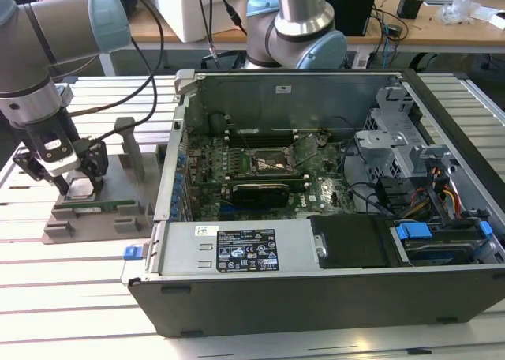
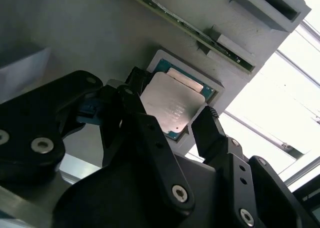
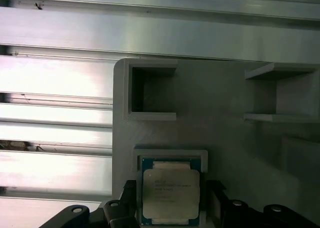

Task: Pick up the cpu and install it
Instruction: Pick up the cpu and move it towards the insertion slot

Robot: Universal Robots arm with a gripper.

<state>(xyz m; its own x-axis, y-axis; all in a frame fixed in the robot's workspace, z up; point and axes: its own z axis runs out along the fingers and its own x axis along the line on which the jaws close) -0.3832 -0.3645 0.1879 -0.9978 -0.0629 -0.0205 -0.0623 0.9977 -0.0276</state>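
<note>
I see cpu: flat square, matte silvery lid on green board, seated in shallow square recess of grey plastic holder block. My gripper straddles it, black fingers spread, gripping nothing.

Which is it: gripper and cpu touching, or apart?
Cannot tell. In the second wrist view the gripper straddles the cpu, closely flanking its edges, but neither contact nor gap shows plainly.

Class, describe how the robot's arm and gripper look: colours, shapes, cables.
The arm is made of silver-grey tubes with pale blue joint caps, and a black cable loops beside it. The gripper is black, its angular linked fingers studded with silver screw heads.
</note>
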